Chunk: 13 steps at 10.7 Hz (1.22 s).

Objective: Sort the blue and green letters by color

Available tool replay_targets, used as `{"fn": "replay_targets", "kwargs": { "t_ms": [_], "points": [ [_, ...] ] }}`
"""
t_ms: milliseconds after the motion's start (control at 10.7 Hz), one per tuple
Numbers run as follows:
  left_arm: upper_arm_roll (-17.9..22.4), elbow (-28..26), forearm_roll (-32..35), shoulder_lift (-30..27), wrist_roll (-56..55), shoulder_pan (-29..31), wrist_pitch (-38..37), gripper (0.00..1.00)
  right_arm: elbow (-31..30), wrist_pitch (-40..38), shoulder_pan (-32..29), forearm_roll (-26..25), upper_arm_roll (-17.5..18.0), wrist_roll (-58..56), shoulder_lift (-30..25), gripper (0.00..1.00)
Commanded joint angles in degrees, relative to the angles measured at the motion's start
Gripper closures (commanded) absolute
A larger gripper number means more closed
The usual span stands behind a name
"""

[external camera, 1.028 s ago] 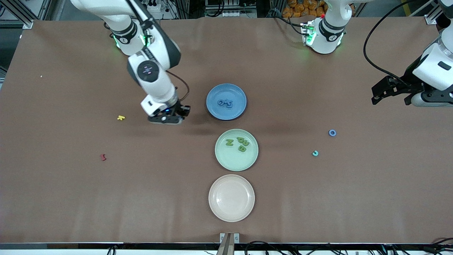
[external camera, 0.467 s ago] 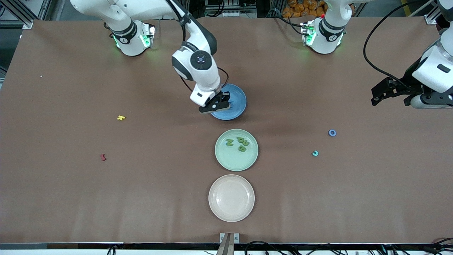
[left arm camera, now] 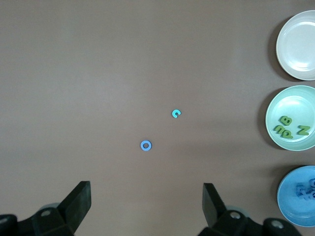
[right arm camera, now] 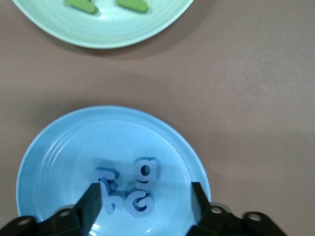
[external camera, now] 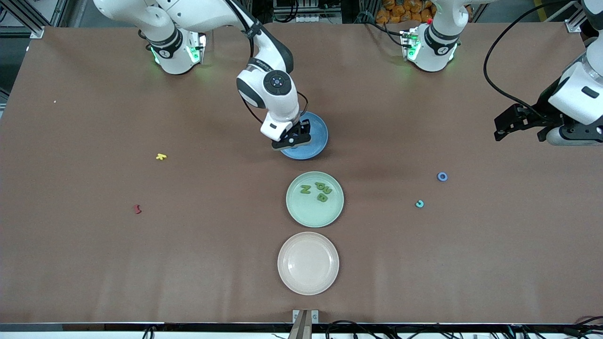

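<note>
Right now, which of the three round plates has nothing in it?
The pale pink round plate, nearest the front camera. The light green plate holds olive green letters, and the blue plate holds blue letters.

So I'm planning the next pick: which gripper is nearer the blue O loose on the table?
Left. The left gripper hangs open above the table's left-arm end, close to the blue O. The right gripper is open over the blue plate.

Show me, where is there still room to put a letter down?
The cream plate, nearest the front camera, is bare. The green plate keeps room beside its green letters. The blue plate is crowded: blue letters under the open right gripper.
</note>
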Motion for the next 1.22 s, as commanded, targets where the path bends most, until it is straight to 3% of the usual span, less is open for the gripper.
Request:
{"fn": "replay_targets", "kwargs": {
  "t_ms": [0,374,748,1028,1122],
  "points": [
    [-0.1,-0.3,-0.4,0.0,0.8,0.4,0.3,0.00,1.0,-1.8,-4.1,-1.2,0.2,0.4,-1.6,0.00],
    [-0.1,-0.3,-0.2,0.2,0.8,0.4,0.4,0.00,1.1,-11.4,-18.2,-1.2,0.1,-9.8,-7.0,0.00],
    [-0.1,-0.3,1.2,0.2,0.8,0.3,0.4,0.00,1.3,-10.9,-34.3,-1.6,0.0,-17.0,-8.2,0.00],
    [-0.1,-0.4,1.2,0.2,0.8,0.3,0.3,0.00,1.4,-10.8,-42.3,-1.9,0.0,-17.3,-9.1,0.00],
    [-0.1,-0.5,1.2,0.0,0.8,0.4,0.2,0.00,1.4,-10.9,-43.7,-4.4,0.0,-17.5,-10.4,0.00]
  ]
}}
